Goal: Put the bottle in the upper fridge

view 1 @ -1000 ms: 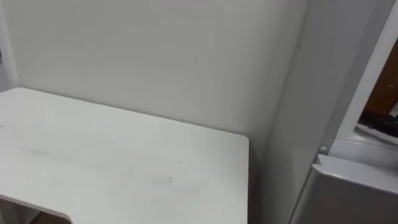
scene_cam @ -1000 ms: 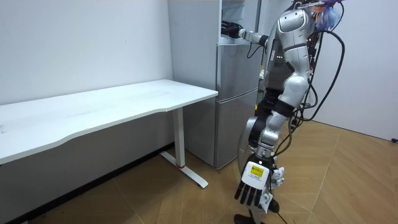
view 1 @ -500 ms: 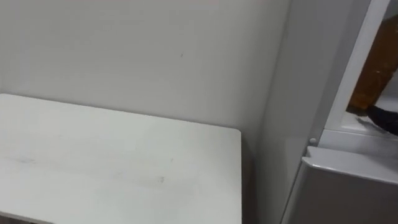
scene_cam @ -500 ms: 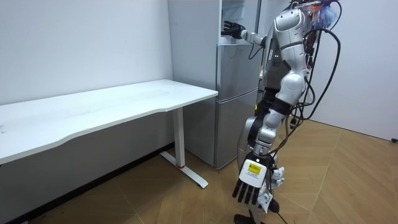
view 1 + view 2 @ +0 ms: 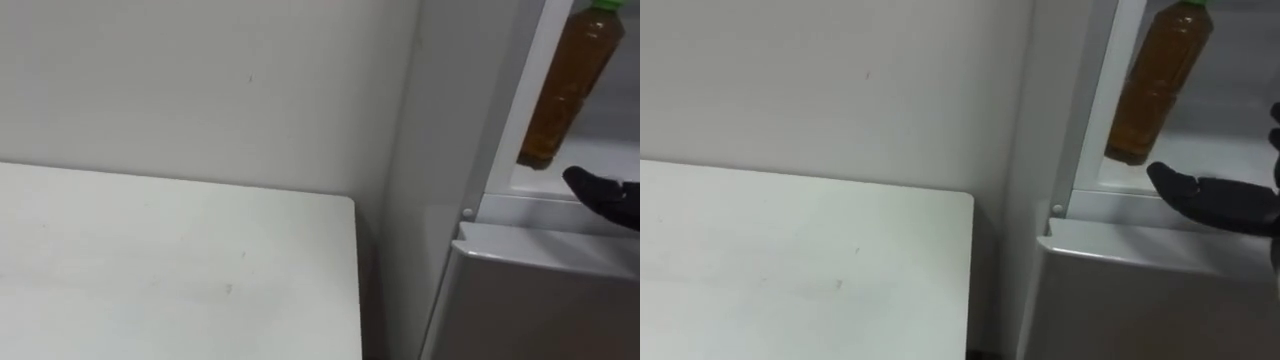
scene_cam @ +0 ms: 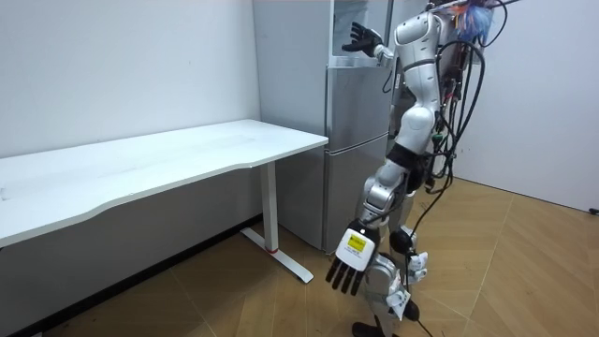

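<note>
**1. Bottle**: amber contents, green cap. It stands on the white shelf of the upper fridge compartment, close to the front edge and beside the left frame. Nothing holds it.

**2. Right hand**: dark, raised to the open upper compartment. The fingers are straight and spread (plain enough from across the room) and grasp nothing. The fingertips lie low and just right of the bottle's base, apart from it.

**3. Left hand**: hangs low by the robot's leg, on the side nearer the room camera. The fingers are straight and point at the floor; the hand is empty.

**4. Fridge**: grey, three-part, set against the wall. The two lower doors are closed and the upper compartment is open.

**5. Table**: white and long, running along the wall. Its end is just beside the fridge, with a narrow gap between them.

**6. Robot**: on its feet on the wood floor, directly before the fridge and facing it.
</note>
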Controlling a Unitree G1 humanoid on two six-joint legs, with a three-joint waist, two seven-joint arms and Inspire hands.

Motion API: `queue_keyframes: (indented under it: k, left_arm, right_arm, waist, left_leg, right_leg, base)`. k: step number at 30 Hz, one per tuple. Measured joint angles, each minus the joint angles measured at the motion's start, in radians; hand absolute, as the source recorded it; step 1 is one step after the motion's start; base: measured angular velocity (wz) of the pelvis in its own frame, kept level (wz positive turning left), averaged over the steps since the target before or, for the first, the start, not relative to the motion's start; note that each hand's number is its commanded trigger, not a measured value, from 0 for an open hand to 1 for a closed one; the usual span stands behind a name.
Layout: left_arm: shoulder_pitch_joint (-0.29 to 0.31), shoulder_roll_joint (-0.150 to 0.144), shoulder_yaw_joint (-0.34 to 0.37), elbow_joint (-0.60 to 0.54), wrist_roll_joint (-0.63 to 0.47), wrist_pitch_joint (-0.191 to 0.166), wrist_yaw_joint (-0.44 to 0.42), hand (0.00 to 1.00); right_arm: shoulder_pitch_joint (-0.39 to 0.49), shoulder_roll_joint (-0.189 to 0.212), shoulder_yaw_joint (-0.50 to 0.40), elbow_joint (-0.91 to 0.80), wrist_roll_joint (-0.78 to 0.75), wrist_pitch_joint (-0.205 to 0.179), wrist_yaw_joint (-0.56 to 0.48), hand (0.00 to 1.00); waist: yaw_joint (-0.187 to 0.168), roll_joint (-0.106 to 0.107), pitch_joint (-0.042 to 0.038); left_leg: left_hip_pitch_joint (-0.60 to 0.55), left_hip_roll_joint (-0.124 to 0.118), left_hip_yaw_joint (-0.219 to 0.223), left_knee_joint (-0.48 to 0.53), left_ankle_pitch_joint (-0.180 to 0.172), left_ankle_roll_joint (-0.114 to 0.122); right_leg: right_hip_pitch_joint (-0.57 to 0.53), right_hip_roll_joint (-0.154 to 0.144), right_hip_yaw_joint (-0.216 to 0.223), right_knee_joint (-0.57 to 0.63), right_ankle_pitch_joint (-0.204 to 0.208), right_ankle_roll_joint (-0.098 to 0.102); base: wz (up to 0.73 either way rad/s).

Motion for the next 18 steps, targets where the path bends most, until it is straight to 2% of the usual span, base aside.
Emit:
queue_keyframes:
  k: [3, 6, 9, 10, 13, 18]
  left_arm:
    - [0.001, -0.001, -0.011, 0.002, 0.000, -0.013, -0.003, 0.00]
    - [0.002, 0.000, -0.023, 0.002, 0.000, -0.027, -0.009, 0.00]
    - [0.001, -0.001, -0.041, 0.002, 0.000, -0.057, -0.011, 0.00]
    - [-0.003, -0.001, -0.041, 0.010, 0.000, -0.068, -0.011, 0.00]
    - [-0.017, -0.002, -0.041, 0.033, -0.007, -0.087, -0.011, 0.00]
    - [-0.034, -0.003, -0.060, 0.096, -0.008, -0.108, -0.009, 0.00]
  right_arm:
    - [0.034, 0.003, 0.000, -0.035, -0.025, -0.017, 0.004, 0.00]
    - [0.050, 0.037, 0.000, -0.050, -0.079, -0.048, 0.013, 0.00]
    - [0.060, 0.059, 0.000, -0.076, -0.129, -0.059, 0.013, 0.00]
    - [0.065, 0.066, 0.000, -0.087, -0.157, -0.074, 0.013, 0.00]
    - [0.071, 0.067, 0.000, -0.113, -0.164, -0.110, 0.011, 0.00]
    - [0.081, 0.072, 0.000, -0.153, -0.212, -0.132, -0.019, 0.00]
  waist:
    - [-0.002, 0.000, 0.0004]
    - [-0.011, 0.002, 0.0014]
    - [-0.012, 0.003, 0.0019]
    - [-0.012, 0.003, 0.0018]
    - [-0.015, 0.003, 0.0021]
    - [-0.014, 0.001, 0.0031]
  left_leg:
    - [0.001, 0.002, 0.000, -0.002, 0.000, 0.000]
    - [0.002, 0.001, 0.001, -0.004, 0.000, 0.000]
    - [0.001, -0.004, 0.005, -0.009, 0.000, 0.000]
    - [0.002, -0.004, 0.006, -0.009, 0.000, 0.000]
    - [0.006, -0.003, 0.012, -0.010, 0.000, -0.001]
    - [0.022, -0.003, 0.019, -0.020, 0.001, -0.001]
  right_leg:
    - [-0.001, 0.000, 0.000, -0.001, 0.000, 0.000]
    - [-0.002, 0.000, 0.002, -0.001, 0.000, 0.000]
    - [-0.007, 0.002, 0.008, -0.001, 0.000, 0.000]
    - [-0.006, 0.003, 0.011, -0.001, 0.000, 0.000]
    - [-0.008, 0.004, 0.014, -0.002, 0.000, 0.000]
    - [-0.009, 0.004, 0.015, -0.001, 0.000, 0.000]
  base:
    - [0.00]
    - [-0.01]
    - [-0.06]
    - [-0.03]
    - [-0.05]
    - [-0.07]
